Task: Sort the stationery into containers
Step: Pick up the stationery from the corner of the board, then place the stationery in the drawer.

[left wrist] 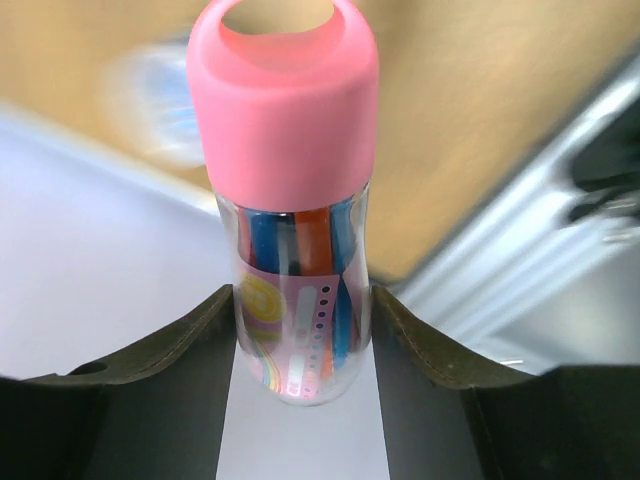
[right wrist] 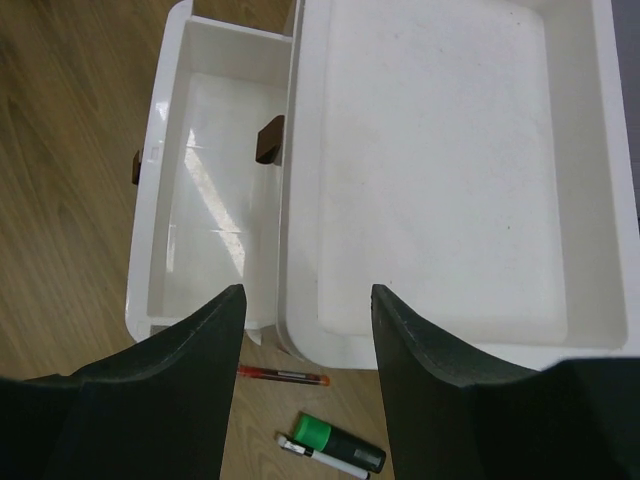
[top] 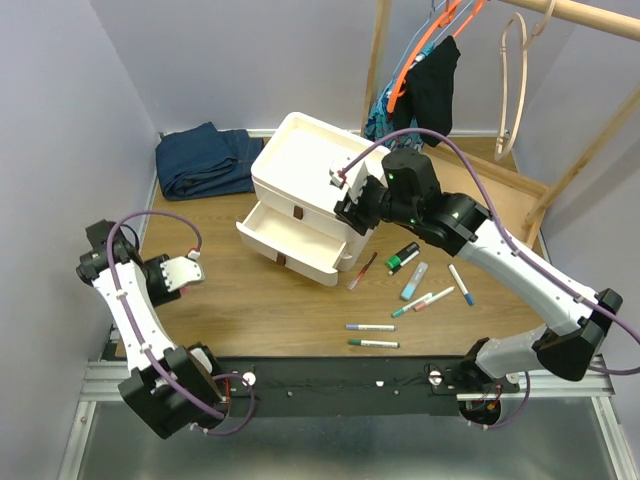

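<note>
A wooden worktop (top: 250, 300) walled in pale lilac carries a white drawer stack (top: 310, 190) near its centre, with folded jeans (top: 205, 160) at 11 o'clock and hangers (top: 440, 40) on a wooden rail at 1 o'clock. The stack's lowest drawer (top: 290, 240) stands pulled out toward 7 o'clock, its inside bare white in the right wrist view.

The right claw (right wrist: 305, 300) hovers with jaws apart, holding nothing, above the stack's tray-like top (right wrist: 440, 170), at its near edge. Just below it on the wood lie a red pen (right wrist: 283, 376) and a black-green marker (right wrist: 338, 445).

At 9 o'clock the left claw (left wrist: 303, 310) is raised off the worktop and closed on a clear tube (left wrist: 300, 300) with a pink cap (left wrist: 285, 100); coloured pens show inside the tube, and both fingers (left wrist: 190, 360) press its sides.

The remaining stationery is scattered at 4 to 5 o'clock of the stack: a blue-capped bottle (top: 414, 281), and slim white markers (top: 370, 327) lying loose, well apart from the drawers.
</note>
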### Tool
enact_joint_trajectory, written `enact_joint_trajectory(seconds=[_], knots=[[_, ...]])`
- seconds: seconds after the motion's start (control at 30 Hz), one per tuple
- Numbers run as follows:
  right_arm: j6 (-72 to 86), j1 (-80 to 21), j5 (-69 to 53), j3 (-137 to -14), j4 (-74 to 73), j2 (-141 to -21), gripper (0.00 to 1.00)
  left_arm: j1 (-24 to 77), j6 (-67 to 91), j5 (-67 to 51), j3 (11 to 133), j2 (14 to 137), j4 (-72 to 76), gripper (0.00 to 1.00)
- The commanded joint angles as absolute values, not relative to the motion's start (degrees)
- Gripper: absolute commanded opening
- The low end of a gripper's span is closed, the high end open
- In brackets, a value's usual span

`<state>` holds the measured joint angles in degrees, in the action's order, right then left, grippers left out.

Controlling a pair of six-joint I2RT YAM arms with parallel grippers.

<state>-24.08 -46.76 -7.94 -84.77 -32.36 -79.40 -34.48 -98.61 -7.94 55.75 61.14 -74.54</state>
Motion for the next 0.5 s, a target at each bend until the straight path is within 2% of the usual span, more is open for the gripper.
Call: enact_joint_trajectory(seconds=[0.0, 0.1, 0.17, 0.3, 0.47], knots=[[-24.7, -46.8, -2.0, -80.0, -28.1, -75.8, 0.60, -32.4, -106.0, -14.2, 62.1, 59.4, -88.0, 0.25], [-24.6, -46.8, 2.2, -78.4, -26.2, -74.6, 0.59, -28.8, -106.1, -19.0, 66.1, 60.4, -87.6, 0.20], [-24.8, -46.7, 3.6, -77.3, -25.6, -73.6, 0.59, -22.8, -100.3, -22.1, 70.7, 62.1, -86.1, 0.20], [-25.3, -46.6, 6.9, -75.1, -24.2, -71.7, 0.59, -13.6, -89.1, -28.4, 78.5, 64.4, -78.1, 0.20], [-26.5, -45.6, 6.1, -71.9, -23.2, -69.9, 0.59, -2.5, -80.5, -30.9, 80.7, 65.1, -62.9, 0.18]])
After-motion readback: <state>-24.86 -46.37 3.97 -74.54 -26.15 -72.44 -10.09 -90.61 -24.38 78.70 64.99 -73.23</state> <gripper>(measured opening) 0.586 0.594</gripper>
